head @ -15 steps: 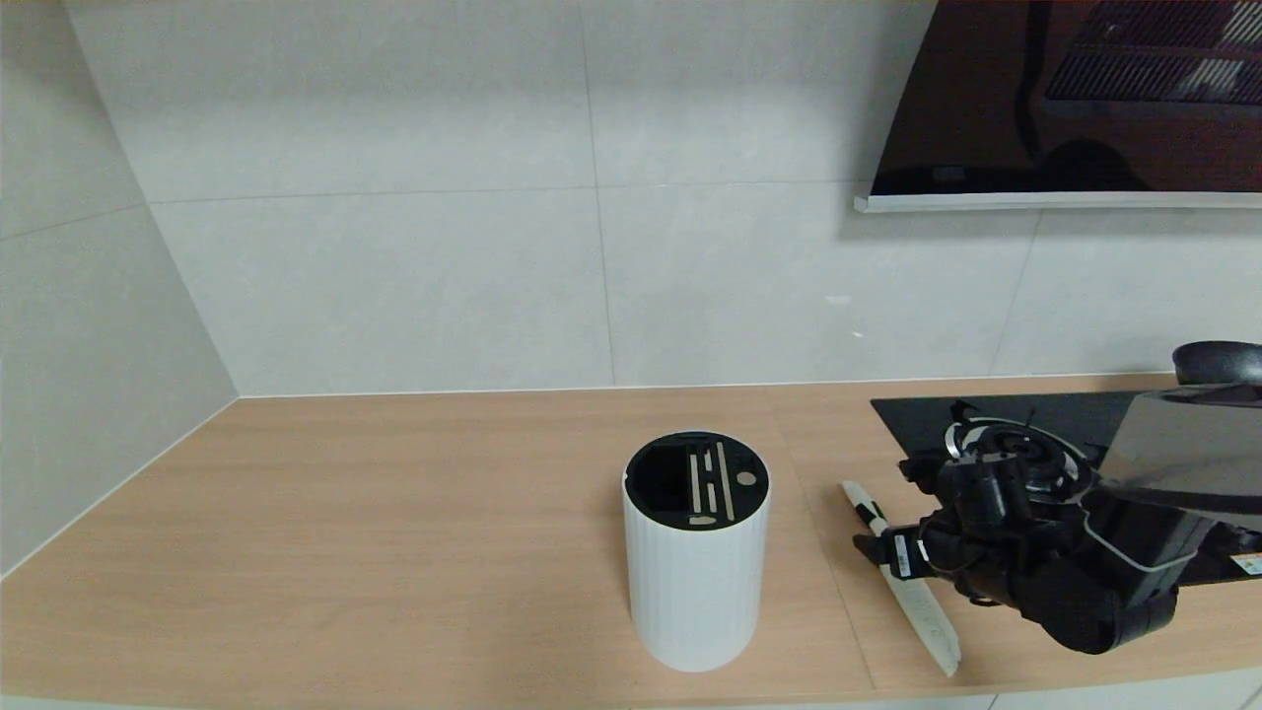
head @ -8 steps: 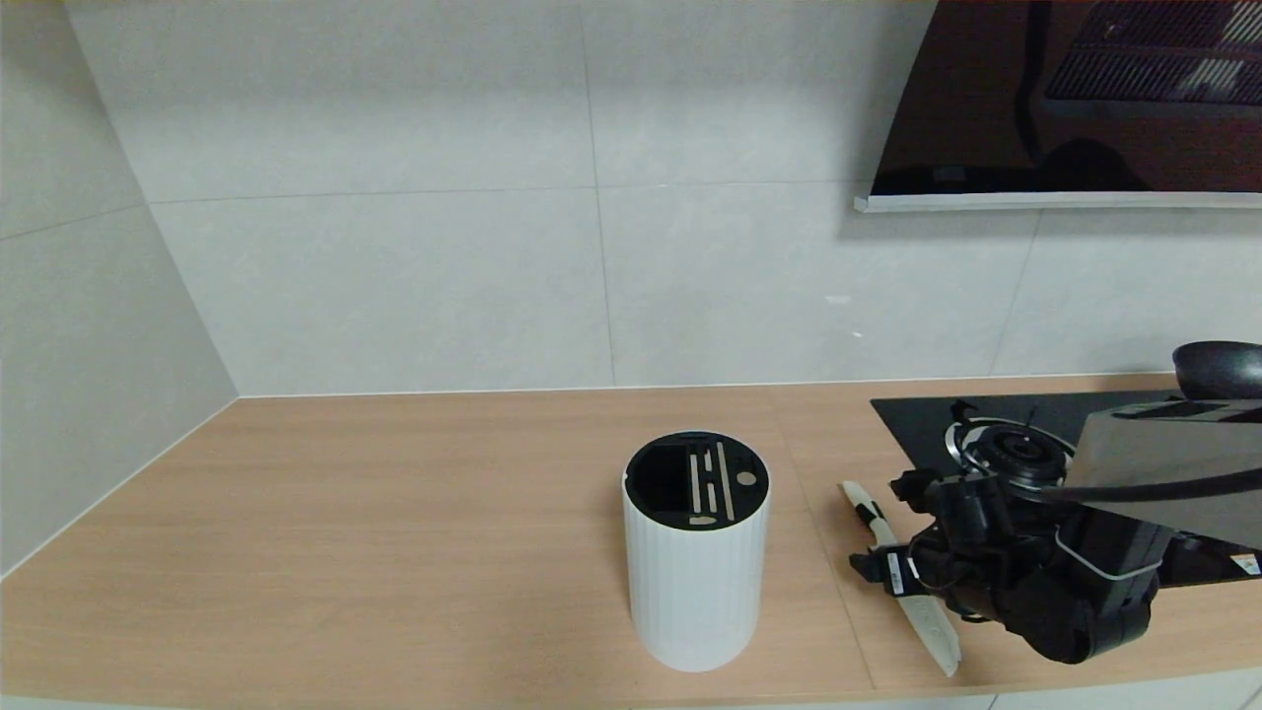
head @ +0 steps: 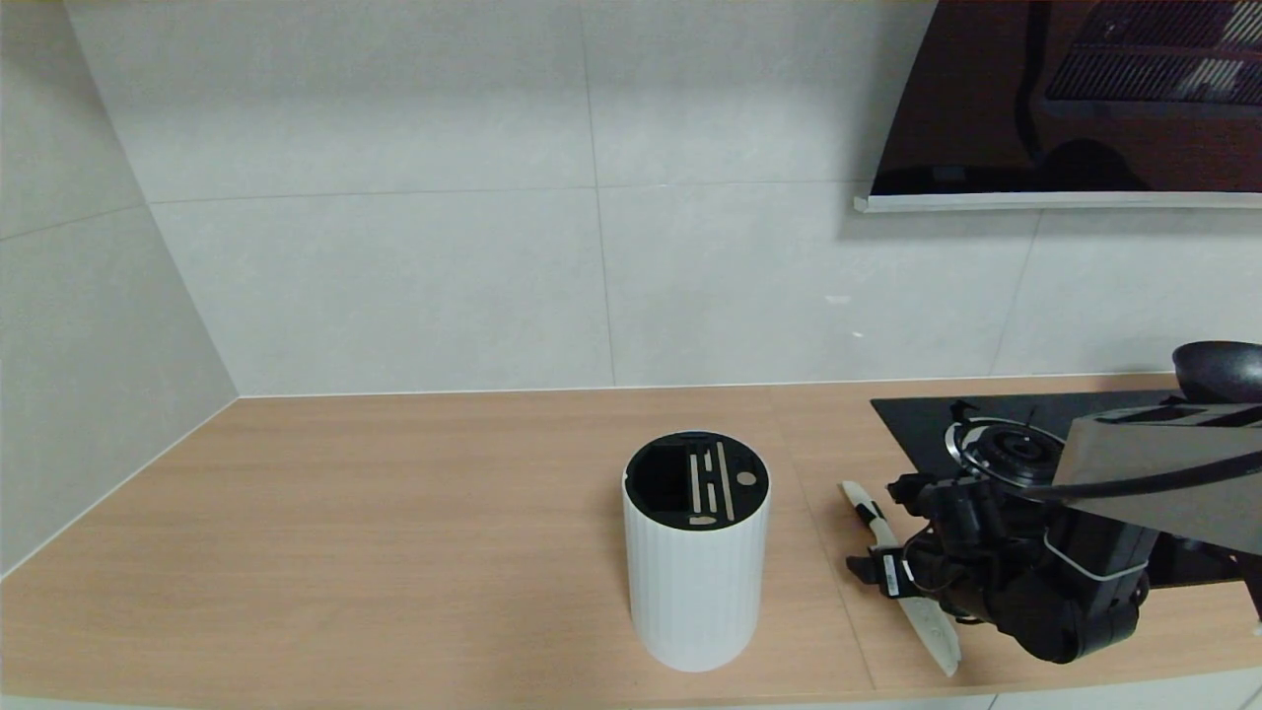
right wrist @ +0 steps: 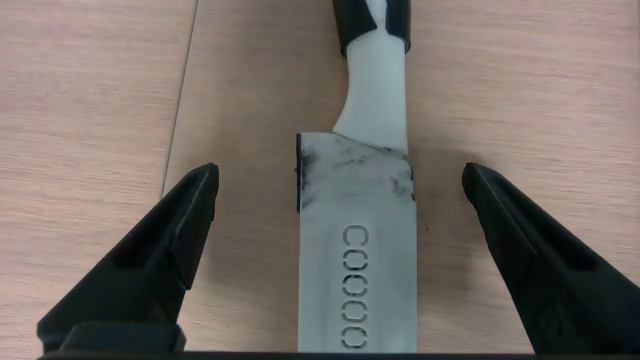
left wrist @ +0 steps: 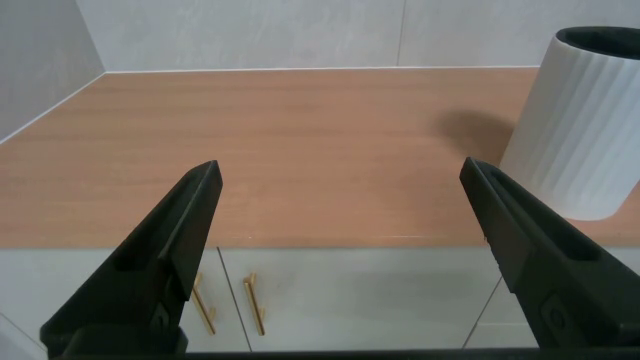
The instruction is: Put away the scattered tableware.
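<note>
A white knife with a black band on its handle lies flat on the wooden counter, right of the holder. My right gripper hangs low over it, open, one finger on each side of the blade. In the right wrist view the knife sits between the open fingers where blade meets handle, right gripper centred over it. The white ribbed utensil holder with a black slotted top stands mid-counter. My left gripper is open off the counter's front edge, with the holder off to one side.
A black gas hob with a burner lies behind the right arm, a dark pan at its far right. A range hood hangs above. Tiled walls bound the back and left. Cabinet doors with gold handles sit below the front edge.
The right arm has come lower, bringing its open gripper closer around the knife. The knife and the holder have stayed put.
</note>
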`<state>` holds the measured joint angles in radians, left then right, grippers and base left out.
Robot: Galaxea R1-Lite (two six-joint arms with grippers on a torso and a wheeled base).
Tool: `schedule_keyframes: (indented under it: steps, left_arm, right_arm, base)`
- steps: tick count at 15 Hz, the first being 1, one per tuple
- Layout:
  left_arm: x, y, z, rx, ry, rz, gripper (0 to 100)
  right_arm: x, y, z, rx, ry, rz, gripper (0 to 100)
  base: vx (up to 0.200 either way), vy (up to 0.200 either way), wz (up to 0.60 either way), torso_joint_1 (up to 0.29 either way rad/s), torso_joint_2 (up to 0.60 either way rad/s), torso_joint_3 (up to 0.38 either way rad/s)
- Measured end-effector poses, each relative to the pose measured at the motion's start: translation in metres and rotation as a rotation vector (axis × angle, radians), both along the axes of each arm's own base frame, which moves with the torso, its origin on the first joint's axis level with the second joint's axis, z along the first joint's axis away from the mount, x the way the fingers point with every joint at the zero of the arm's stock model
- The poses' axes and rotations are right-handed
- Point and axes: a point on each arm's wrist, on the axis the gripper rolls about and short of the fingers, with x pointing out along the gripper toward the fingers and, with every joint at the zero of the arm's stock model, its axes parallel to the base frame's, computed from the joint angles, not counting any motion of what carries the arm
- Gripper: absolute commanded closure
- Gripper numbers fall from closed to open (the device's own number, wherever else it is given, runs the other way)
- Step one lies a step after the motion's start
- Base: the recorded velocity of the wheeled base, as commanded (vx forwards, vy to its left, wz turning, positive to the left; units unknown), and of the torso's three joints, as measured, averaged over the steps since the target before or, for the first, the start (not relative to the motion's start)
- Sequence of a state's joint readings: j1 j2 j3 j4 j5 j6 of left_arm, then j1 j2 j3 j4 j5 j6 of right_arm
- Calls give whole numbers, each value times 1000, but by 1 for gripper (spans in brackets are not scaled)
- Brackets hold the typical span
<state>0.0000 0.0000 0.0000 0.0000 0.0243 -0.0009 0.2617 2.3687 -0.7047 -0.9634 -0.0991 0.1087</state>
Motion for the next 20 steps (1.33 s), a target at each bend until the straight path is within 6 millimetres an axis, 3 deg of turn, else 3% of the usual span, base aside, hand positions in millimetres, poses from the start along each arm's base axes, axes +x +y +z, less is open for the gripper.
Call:
schedule_keyframes:
  steps: [1,14,17,20]
  left_arm:
    - [0,0,0,0,0,0,0]
    - [0,0,0,0,0,0,0]
    - [0,0,0,13,0,0,0]
    - [0,0,0,22,1,0,0]
  right_arm:
    - [0,0,0,0,-3,-1,100]
    - [4,0,-4,-12,-31,-25,100]
    - [1,-2,16,-17,-76,-47,100]
    - [-9,-2,50,1,-142,-41,100]
  base:
    - [0,0,0,0,0,0]
    - [0,0,0,0,0,0]
    - [0,0,0,0,0,0]
    - [0,0,0,0,0,0]
